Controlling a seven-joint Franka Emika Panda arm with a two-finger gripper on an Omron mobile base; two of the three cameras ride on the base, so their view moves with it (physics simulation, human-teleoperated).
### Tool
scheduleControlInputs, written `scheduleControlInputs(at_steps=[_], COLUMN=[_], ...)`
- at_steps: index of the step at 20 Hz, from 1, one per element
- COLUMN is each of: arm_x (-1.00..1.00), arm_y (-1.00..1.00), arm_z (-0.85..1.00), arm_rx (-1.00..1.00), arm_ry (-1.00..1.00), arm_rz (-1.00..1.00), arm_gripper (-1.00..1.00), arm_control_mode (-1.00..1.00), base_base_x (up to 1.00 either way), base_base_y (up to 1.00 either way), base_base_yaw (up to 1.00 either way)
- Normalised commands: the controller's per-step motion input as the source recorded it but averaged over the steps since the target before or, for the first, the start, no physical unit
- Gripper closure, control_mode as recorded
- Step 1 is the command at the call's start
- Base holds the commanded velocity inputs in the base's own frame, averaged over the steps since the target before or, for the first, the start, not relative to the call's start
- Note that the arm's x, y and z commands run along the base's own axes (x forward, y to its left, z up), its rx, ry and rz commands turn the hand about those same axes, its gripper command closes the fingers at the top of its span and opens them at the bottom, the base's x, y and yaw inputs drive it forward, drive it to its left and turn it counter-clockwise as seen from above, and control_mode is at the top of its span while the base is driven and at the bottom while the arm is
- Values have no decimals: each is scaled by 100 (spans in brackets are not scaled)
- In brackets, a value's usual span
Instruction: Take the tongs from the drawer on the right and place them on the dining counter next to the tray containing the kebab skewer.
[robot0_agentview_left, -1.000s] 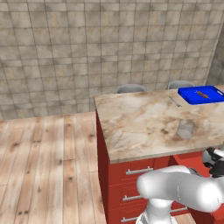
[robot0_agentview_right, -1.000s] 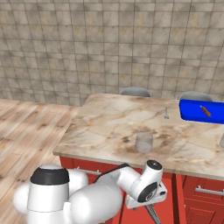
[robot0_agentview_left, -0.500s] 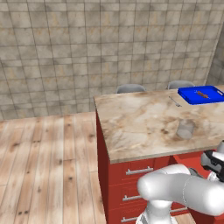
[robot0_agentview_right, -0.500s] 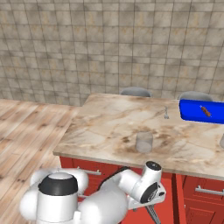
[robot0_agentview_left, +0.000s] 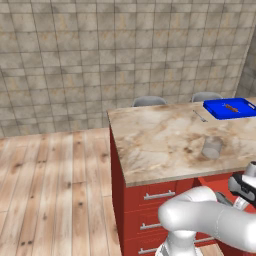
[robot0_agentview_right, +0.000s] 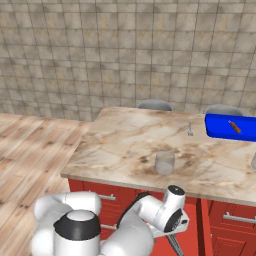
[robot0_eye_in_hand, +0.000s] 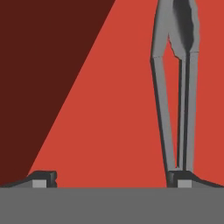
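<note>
In the hand view the grey metal tongs (robot0_eye_in_hand: 168, 100) lie on the red floor of the drawer (robot0_eye_in_hand: 109, 109), their two arms running from the top of the picture down to my right fingertip (robot0_eye_in_hand: 183, 178). My gripper (robot0_eye_in_hand: 113, 179) is open and low over the drawer floor, with nothing between its fingers. The tongs lie at its right side. My hand (robot0_agentview_right: 171, 212) hangs below the edge of the dining counter (robot0_agentview_right: 125, 145). At the counter's far right the blue tray (robot0_agentview_right: 217, 127) holds the kebab skewer (robot0_agentview_right: 234, 127). The left base view also shows the tray (robot0_agentview_left: 212, 111) and the skewer (robot0_agentview_left: 231, 107).
A clear greyish cup (robot0_agentview_right: 165, 162) stands near the counter's front edge and a small silver utensil (robot0_agentview_right: 190, 130) lies left of the tray. Two grey stools (robot0_agentview_right: 155, 105) stand behind the counter. A dark red drawer wall (robot0_eye_in_hand: 39, 65) rises on the left in the hand view.
The arm's shoulder and elbow have sunk lower in front of the cabinets. The hand has dropped only slightly, and the jaws have stayed open.
</note>
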Motion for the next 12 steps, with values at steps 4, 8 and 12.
scheduleControlInputs(at_steps=[4, 8, 12], arm_x=[10, 10, 9], arm_y=[-1, -2, -6], arm_z=[-19, -19, -20], arm_rx=[1, 1, 1], arm_ry=[0, 4, 2], arm_rz=[0, 1, 1], arm_gripper=[-100, -100, -100], arm_control_mode=[-100, -100, -100], base_base_x=[0, 0, 0], base_base_y=[0, 0, 0], base_base_yaw=[0, 0, 0])
